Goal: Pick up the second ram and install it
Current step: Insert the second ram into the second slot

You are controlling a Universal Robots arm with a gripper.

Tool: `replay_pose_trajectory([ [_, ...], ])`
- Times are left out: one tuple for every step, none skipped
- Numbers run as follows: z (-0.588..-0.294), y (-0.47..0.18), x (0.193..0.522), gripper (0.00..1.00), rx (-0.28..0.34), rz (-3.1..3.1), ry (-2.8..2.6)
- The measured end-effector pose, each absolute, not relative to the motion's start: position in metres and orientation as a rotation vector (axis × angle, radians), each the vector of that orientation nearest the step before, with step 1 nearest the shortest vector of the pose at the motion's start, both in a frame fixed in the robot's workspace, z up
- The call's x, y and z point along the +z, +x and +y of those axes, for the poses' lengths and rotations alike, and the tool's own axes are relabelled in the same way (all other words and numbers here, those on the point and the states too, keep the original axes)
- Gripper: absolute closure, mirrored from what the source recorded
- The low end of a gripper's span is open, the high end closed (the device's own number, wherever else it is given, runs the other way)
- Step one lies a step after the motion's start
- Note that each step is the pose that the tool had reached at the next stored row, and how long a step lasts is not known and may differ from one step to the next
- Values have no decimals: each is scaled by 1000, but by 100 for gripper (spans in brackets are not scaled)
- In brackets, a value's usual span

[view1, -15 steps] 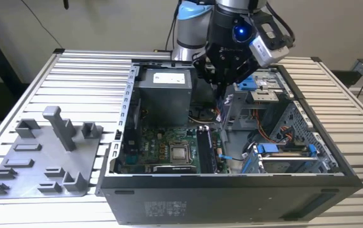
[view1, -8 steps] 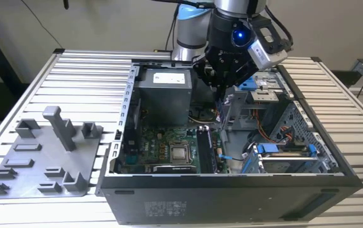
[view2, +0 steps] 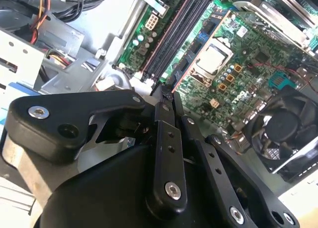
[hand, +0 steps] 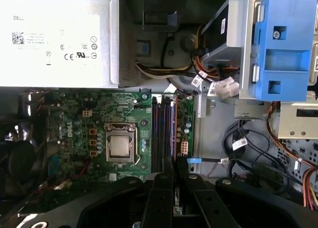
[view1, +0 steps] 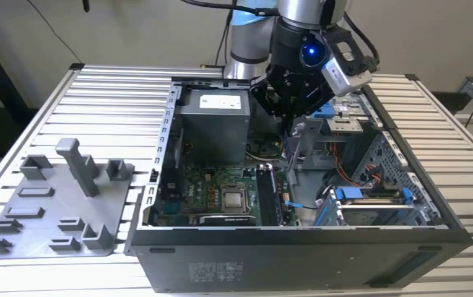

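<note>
silver arm (view1: 303,9) with pale blue joint caps and black cables; black wrist with a glowing blue light, a grey camera beside it. black gripper (view2: 166,96) of linked bars with silver screws.

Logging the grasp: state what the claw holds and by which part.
The claw seems to pinch the second ram by its flat faces; a dark end pokes past the fingertips.
</note>
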State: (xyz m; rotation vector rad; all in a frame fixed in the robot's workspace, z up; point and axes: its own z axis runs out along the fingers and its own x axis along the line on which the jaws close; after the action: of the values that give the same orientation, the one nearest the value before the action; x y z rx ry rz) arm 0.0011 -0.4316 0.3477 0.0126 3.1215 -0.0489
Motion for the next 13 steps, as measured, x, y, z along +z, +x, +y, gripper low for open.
replay_pose_trajectory([
  [-432,1,347,86,-49,3122,13],
  [-432,1,345,86,-49,3122,13],
  [-432,1,344,86,-49,3122,13],
  [-432,1,343,86,-49,3121,13],
  [-432,1,342,86,-49,3122,13],
  [-432,1,341,86,-49,3122,13],
  [-432,1,340,86,-49,3122,13],
  [-432,1,339,86,-47,3122,13],
  [-432,1,338,86,-47,3122,13],
  [-432,1,336,86,-47,3122,13],
  [-432,1,335,86,-47,3122,12],
  [-432,1,334,86,-47,3122,12],
  [-432,1,332,86,-46,3122,12],
])
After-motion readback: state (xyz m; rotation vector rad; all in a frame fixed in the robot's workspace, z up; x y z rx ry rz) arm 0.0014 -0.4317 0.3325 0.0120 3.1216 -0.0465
